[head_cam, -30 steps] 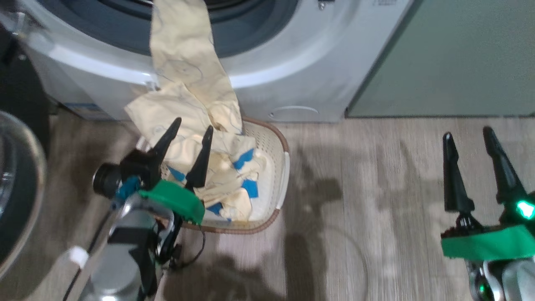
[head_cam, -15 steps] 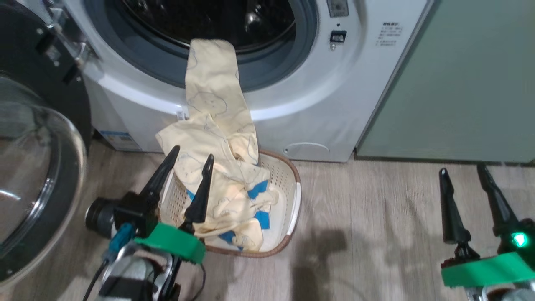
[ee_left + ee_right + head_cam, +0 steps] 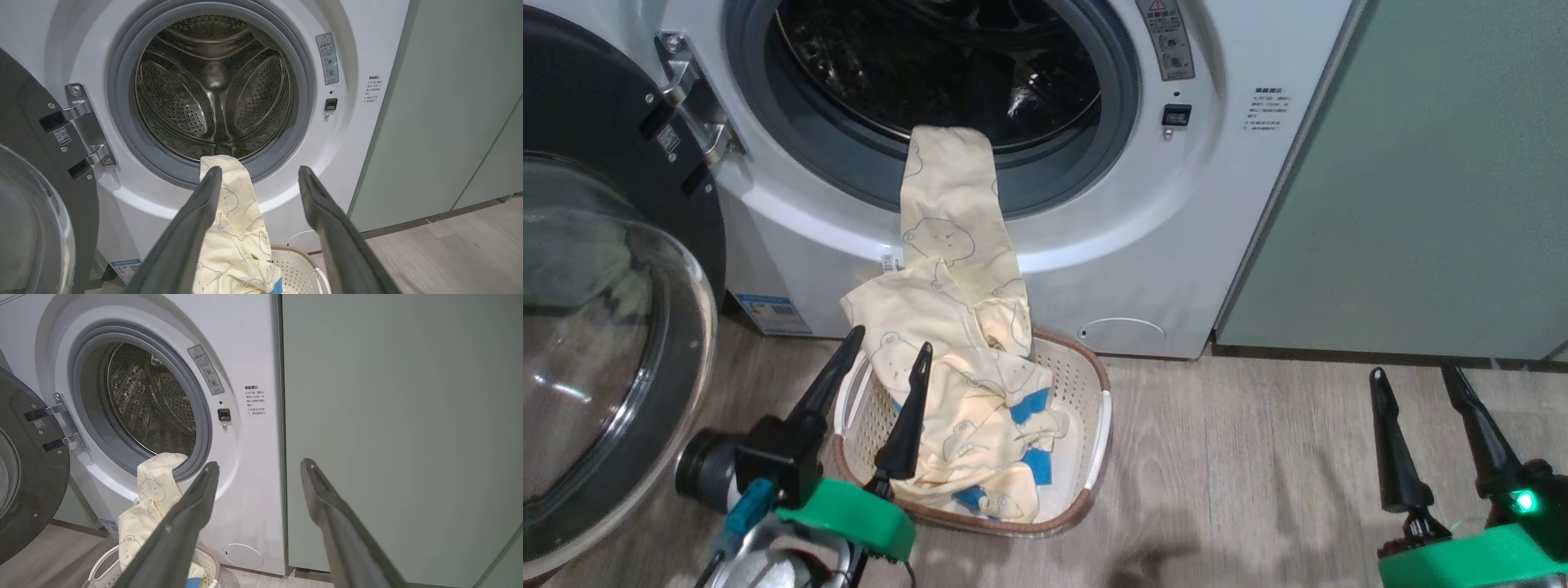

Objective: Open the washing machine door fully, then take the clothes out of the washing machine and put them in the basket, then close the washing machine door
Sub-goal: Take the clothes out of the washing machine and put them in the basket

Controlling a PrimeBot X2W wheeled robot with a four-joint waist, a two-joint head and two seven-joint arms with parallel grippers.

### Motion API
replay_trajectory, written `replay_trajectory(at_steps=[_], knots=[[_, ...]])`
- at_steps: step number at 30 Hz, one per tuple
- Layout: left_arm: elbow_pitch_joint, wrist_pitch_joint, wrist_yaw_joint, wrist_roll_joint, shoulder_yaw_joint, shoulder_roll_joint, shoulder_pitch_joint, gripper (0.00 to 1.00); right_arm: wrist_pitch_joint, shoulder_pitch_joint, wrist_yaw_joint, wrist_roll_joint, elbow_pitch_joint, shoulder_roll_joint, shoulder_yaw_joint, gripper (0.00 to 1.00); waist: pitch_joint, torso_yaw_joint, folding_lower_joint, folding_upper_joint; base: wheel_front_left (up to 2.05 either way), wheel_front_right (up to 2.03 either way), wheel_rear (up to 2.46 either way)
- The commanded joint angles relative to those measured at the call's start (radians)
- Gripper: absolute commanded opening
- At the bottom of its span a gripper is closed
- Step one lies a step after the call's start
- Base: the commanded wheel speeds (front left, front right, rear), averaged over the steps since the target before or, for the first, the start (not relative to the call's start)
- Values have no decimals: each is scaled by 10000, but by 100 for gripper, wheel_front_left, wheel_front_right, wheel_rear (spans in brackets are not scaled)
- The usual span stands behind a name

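Door: the washing machine door (image 3: 613,343) stands swung wide open at the left edge of the frame, glass bowl facing out.
Machine: the washing machine (image 3: 1111,245) fills the upper centre.
Clothes: the clothes (image 3: 956,359) lie mostly heaped in the basket; one pale-yellow strip hangs from the drum mouth over the grey ring.
Basket: the basket (image 3: 1094,384) sits on the floor (image 3: 1258,457), lower centre, just before the machine.
Left fingers (image 3: 908,416): lower left, spread apart, gripping nothing, tips over the basket's left side.
Right fingers (image 3: 1392,441): lower right, spread apart, gripping nothing, above the floor.
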Motion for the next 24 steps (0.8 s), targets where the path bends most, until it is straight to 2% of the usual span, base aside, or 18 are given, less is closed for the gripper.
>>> replay_trajectory(at_steps=[1,18,24], knots=[[-358,46,109,-25,419,151,-246,100,-95,-190,35,-26,-303,-141,229,100,-25,-14,2,-1,0,0,0],[-62,205,233,-63,265,140,-454,100,-95,-375,35,-8,-373,-155,323,100,335,-18,2,-1,0,0,0],[773,154,-8,-391,132,51,-1094,100,-95,-590,35,-4,-453,-133,362,100,851,-30,2,-1,0,0,0]])
